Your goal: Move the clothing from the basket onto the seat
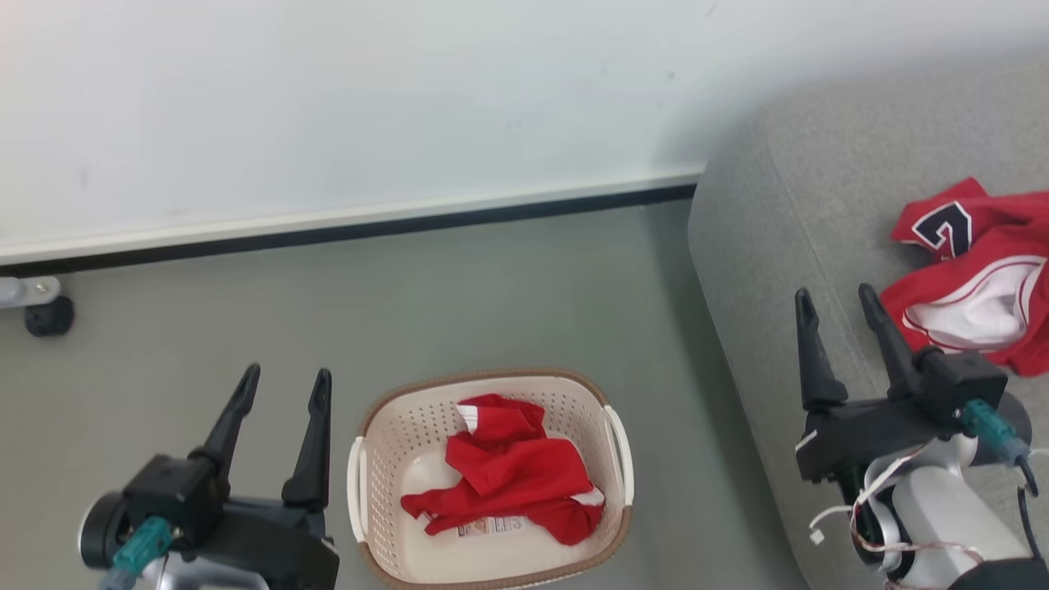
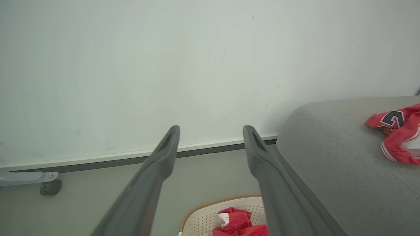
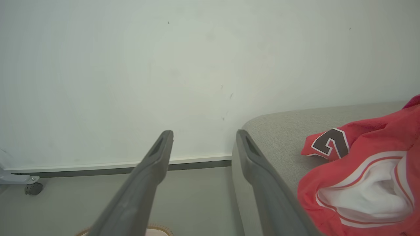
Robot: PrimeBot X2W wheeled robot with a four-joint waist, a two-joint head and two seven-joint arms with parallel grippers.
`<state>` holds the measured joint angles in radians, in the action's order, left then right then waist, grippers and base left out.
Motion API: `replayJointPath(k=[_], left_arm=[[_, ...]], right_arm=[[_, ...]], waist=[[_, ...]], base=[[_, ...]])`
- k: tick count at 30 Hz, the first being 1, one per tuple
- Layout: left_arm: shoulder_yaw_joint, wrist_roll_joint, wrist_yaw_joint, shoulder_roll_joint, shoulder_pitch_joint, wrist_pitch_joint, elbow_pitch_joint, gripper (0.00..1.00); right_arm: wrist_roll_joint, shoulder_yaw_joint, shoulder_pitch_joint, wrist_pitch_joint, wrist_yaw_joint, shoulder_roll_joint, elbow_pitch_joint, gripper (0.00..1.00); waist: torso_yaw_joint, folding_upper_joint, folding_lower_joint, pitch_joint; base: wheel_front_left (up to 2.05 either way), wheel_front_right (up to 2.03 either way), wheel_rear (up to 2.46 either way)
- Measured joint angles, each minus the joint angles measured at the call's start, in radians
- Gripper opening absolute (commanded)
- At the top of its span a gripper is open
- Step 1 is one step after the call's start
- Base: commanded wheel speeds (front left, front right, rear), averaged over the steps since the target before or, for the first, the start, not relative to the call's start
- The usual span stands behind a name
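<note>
1. While both jaws gape empty, I have the left gripper (image 1: 287, 371) beside the basket (image 1: 385, 434) and the right gripper (image 1: 833, 291) at the edge of the seat (image 1: 754, 246).
2. One red garment (image 1: 508, 475) lies inside (crumpled); the numbered garment (image 1: 975, 270) is on the seat.
3. Floor (image 1: 533, 279) runs between them.

Grey-green floor (image 1: 492, 287), cream basket (image 1: 483, 377) standing on it just beside the grey sofa (image 1: 762, 246), plain red garment (image 1: 512, 471) heaped inside the basket, black caster (image 1: 49, 315) at far left, numbered red garment (image 1: 996, 233) crumpled on the sofa
</note>
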<state>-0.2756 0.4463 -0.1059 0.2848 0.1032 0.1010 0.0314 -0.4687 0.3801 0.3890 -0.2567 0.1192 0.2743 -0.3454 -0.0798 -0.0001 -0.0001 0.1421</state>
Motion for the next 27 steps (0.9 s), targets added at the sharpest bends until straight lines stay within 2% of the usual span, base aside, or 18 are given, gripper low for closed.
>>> replayJointPath(k=[13,27], left_arm=[[0.042,-0.002,-0.010,-0.020,-0.087,0.016,-0.006,1.00],[0.095,-0.009,-0.018,-0.038,-0.132,0.017,0.004,1.00]], right_arm=[[0.028,0.017,-0.137,0.000,0.005,-0.014,0.072,1.00],[0.043,-0.020,-0.203,0.019,0.008,-0.016,0.133,1.00]], waist=[[0.038,0.0000,0.0001,-0.079],[0.042,0.0001,0.0001,-0.094]], base=[[0.00,0.00,0.00],[0.00,0.00,0.00]])
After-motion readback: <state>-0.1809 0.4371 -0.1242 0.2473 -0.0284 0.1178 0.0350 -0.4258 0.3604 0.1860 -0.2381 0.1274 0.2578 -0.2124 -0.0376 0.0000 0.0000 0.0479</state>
